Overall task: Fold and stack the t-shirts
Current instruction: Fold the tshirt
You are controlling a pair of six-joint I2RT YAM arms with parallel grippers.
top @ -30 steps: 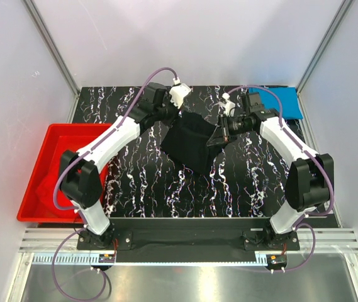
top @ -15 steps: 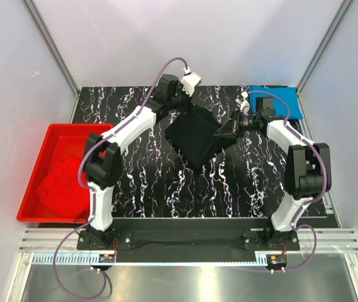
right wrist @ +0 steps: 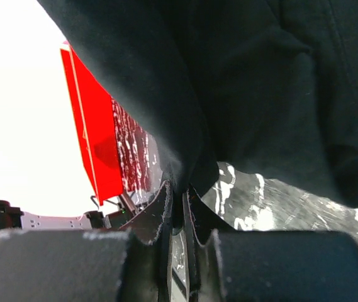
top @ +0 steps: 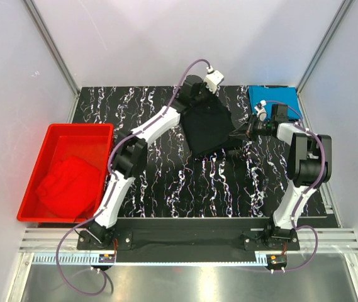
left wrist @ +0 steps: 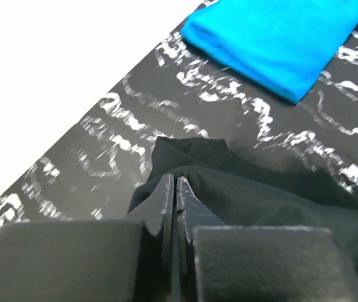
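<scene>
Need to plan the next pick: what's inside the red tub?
A crumpled red t-shirt lies in the red tub, filling its near half. The far part of the floor is bare. Whatever may lie under the shirt is covered.

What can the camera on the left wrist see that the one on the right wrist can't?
Only the left wrist view shows the folded blue t-shirt lying flat. Only the right wrist view shows the red tub, seen past hanging cloth. Both show the black t-shirt pinched between shut fingers, by the left end effector in one and the right end effector in the other, over the marbled table.
</scene>
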